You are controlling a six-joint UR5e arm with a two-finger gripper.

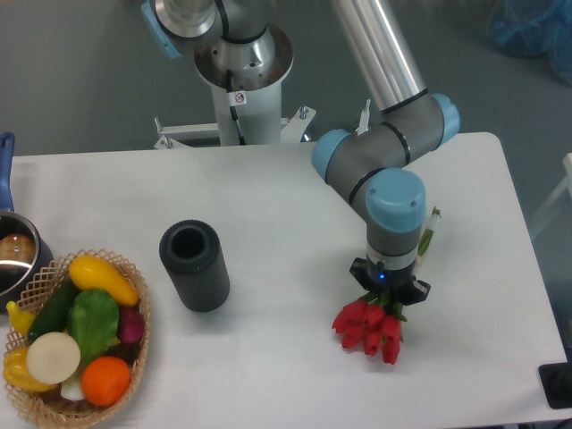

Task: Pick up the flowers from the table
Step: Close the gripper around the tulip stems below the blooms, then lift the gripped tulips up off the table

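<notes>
Camera: flowers (371, 328) under the jaws; white table (268, 206); grey floor.

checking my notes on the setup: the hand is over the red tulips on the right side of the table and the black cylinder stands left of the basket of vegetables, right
Not quite. In the fixed camera view the black cylinder stands to the right of the basket of vegetables, between it and the flowers. The rest holds: the hand is over the red tulips on the right side of the table.
</notes>
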